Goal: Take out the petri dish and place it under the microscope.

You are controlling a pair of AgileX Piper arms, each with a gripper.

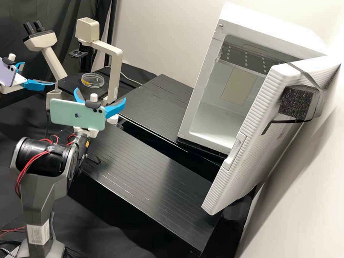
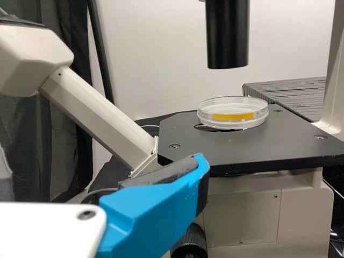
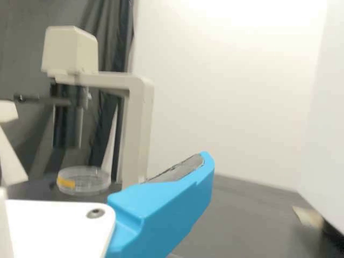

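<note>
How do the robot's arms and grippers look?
The right arm is dark grey, with red cables and a white label. The left gripper, with a lilac phone, and right gripper, with a mint phone, are white with grey-padded blue fingers.

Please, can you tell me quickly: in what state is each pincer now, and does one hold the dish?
Left pincer: open, holding nothing.
Right pincer: open, holding nothing.

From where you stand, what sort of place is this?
Most likely a laboratory: a microscope has a clear petri dish on its black stage, and a white cabinet, possibly an incubator, stands with its door open.
</note>
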